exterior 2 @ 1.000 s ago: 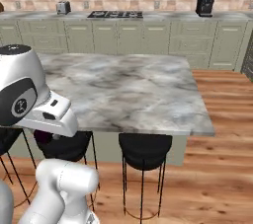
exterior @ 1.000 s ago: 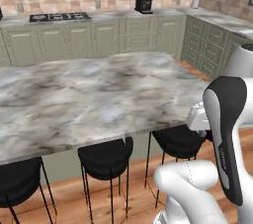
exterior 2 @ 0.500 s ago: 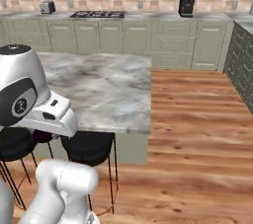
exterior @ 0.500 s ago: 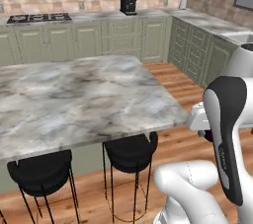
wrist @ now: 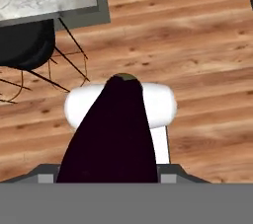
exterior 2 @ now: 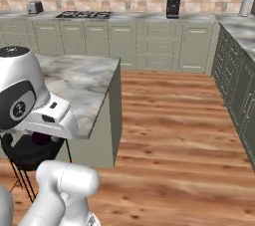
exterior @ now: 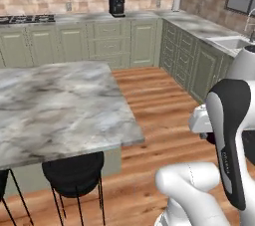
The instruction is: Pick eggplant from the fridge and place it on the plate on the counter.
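Note:
The eggplant (wrist: 111,134) is a dark purple, near-black oval low in the middle of the hand view, and my gripper (wrist: 111,171) is shut on it. The same dark blob (exterior 2: 40,139) peeks out under my white hand in the right base view. I hold it above the wooden floor, close to my own body. The counter (exterior: 199,27) with sage-green drawers runs along the brick wall and down the right side. The fridge and the plate are out of view.
The marble island (exterior: 55,105) stands to my left with black stools (exterior: 74,172) under its edge. Open wooden floor (exterior 2: 169,120) lies ahead. A black coffee machine (exterior 2: 173,6), a stove (exterior 2: 82,14) and a sink (exterior: 234,43) are on the counter.
The whole picture has slid left: the base has moved and turned right, so the island has gone to the left edge. The eggplant stays in the shut gripper.

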Motion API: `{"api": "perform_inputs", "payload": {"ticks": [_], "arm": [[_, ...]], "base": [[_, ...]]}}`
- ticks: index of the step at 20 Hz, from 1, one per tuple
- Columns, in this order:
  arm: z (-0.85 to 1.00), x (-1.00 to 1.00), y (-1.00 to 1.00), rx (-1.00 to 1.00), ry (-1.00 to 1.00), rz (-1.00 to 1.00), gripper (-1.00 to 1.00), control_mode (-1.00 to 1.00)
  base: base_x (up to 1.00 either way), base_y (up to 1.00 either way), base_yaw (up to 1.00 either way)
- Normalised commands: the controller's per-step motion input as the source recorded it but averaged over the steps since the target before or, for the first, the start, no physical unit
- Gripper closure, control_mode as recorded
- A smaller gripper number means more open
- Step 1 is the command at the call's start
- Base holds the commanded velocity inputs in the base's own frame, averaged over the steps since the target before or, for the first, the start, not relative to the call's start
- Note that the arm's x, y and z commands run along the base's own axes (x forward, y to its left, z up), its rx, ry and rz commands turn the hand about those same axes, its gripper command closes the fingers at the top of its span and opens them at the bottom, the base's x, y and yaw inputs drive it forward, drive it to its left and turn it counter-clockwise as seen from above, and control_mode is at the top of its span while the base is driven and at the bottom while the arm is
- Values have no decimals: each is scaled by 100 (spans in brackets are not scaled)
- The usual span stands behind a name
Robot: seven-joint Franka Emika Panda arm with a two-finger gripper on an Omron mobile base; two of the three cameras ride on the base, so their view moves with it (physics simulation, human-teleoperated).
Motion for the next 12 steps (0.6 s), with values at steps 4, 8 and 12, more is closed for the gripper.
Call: {"api": "perform_inputs", "payload": {"ticks": [4,8,12], "arm": [[0,0,0,0,0,0,100,100],[0,0,0,0,0,0,100,100],[0,0,0,0,0,0,100,100]], "base": [[100,-100,19],[100,-100,20],[100,-100,20]]}}
